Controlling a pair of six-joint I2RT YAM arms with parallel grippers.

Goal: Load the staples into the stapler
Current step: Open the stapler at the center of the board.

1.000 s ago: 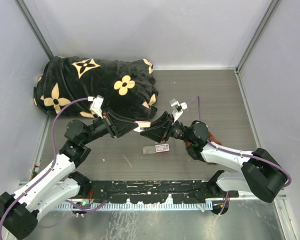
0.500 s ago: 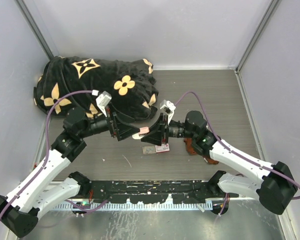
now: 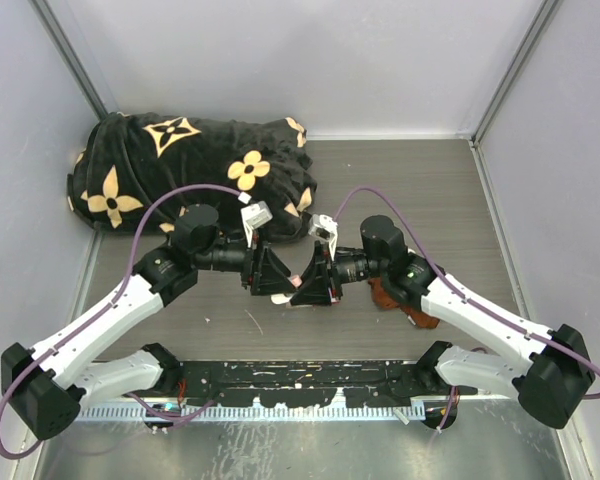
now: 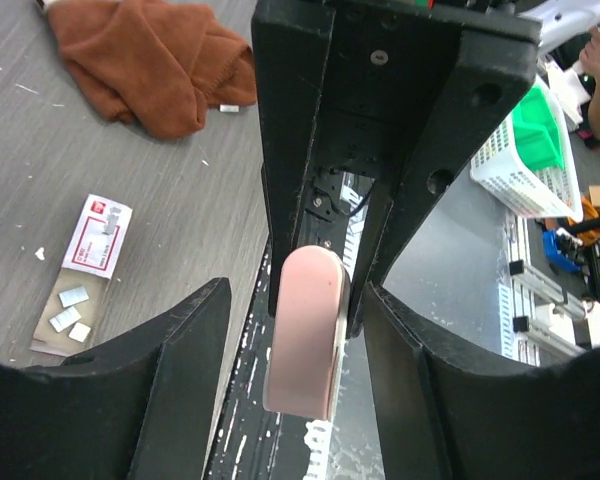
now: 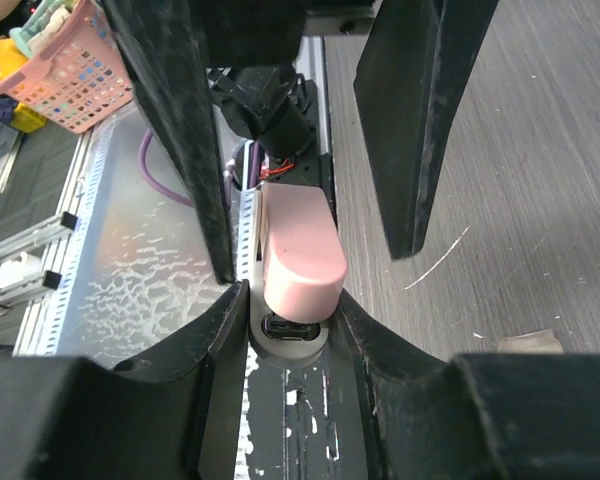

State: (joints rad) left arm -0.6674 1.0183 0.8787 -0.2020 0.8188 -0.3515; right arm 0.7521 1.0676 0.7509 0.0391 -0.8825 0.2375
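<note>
The pale pink stapler (image 5: 300, 255) is clamped between the fingers of my right gripper (image 5: 292, 320), which is shut on it. In the left wrist view the stapler (image 4: 305, 330) points toward me, and my left gripper (image 4: 300, 400) stands open around its free end with a gap on each side. The staples' white box with a red label (image 4: 98, 235) lies on the table, its grey tray (image 4: 65, 320) beside it holding short silvery strips. From above, the left gripper (image 3: 275, 275) and right gripper (image 3: 315, 280) meet tip to tip and hide the box.
A rust-brown cloth (image 4: 150, 60) lies crumpled on the table right of the grippers, also showing under the right arm (image 3: 400, 295). A black blanket with gold flowers (image 3: 190, 170) fills the back left. The rail of the arm bases (image 3: 300, 385) runs along the near edge.
Both grippers have come down and toward the near edge, now over the staples box. The left jaws opened off the stapler and have partly closed again, still loose around it. The right grip is unchanged.
</note>
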